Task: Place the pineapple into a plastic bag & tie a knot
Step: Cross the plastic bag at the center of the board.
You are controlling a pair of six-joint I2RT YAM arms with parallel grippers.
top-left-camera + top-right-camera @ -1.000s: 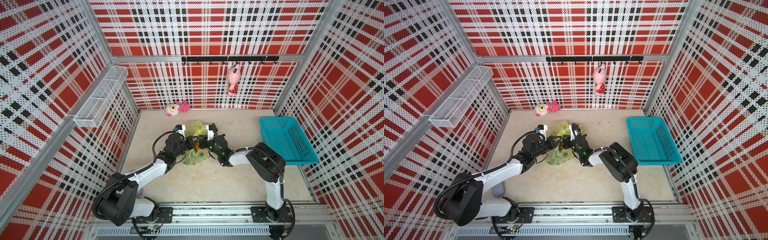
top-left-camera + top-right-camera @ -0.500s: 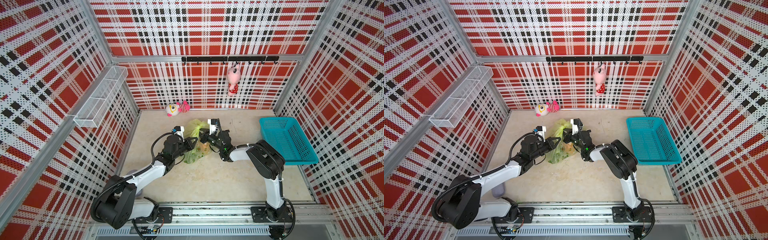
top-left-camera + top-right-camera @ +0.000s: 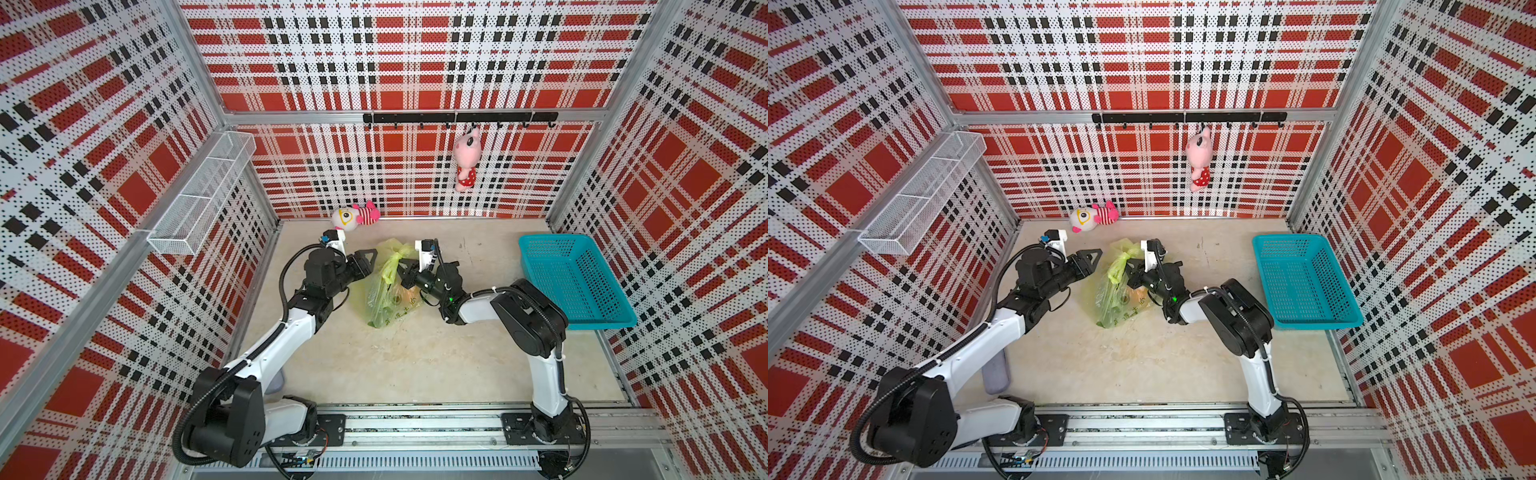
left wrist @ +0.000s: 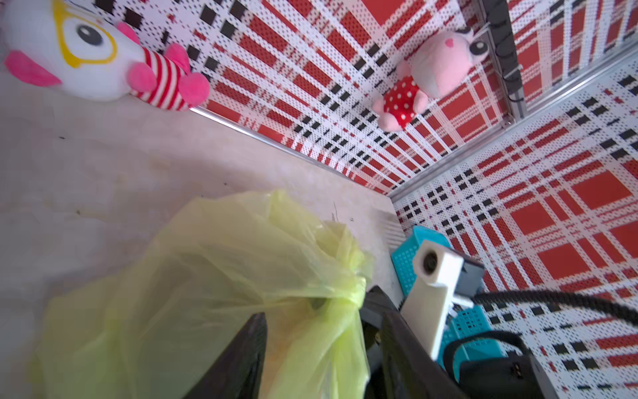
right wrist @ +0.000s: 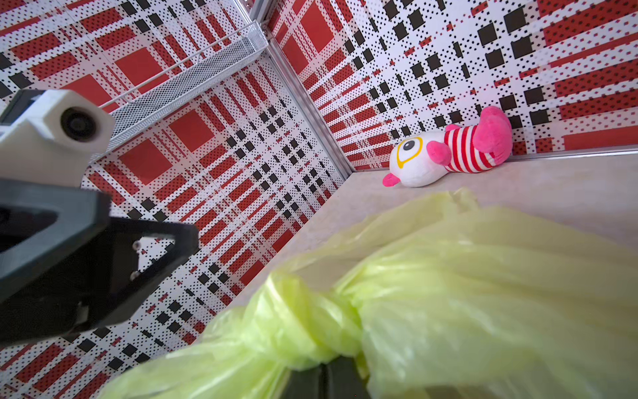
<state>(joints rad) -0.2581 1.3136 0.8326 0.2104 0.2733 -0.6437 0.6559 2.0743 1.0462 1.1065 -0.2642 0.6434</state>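
**Left claw** (image 3: pixel 370 261): released. Its jaws stand apart with nothing between them. The tips sit just short of the plastic bag (image 3: pixel 384 299) and do not touch it. Judged reason: once the tie is formed, no pull is needed from this side, so the claw stands clear of the film.

**Plastic bag:** it lies on the surface (image 3: pixel 415 365) between the two claws. Its body sags toward the arm bases and its neck is drawn toward the right claw. An orange-yellow mass, taken to be the pineapple (image 3: pixel 400 297), shows through the film. The knot (image 5: pixel 303 331) sits directly ahead of the right claw's tips.

**Right claw** (image 3: pixel 403 267): clenched. The jaws are pressed together on bag film just under the knot. Judged reason: the grip holds the neck up and taut so that the tie retains its shape.

**View differences:**
- Both top views give the layout: the bag between the claws, the contents inside, and the turquoise basket (image 3: pixel 1304 282) well apart on the right claw's outer side. The knot is too small to read there.
- The right wrist view shows the knot as a tight bunch, with the left claw beside it, empty.
- The left wrist view shows both left fingers (image 4: pixel 241 359) near the film and the gathered neck, but not the form of the tie.
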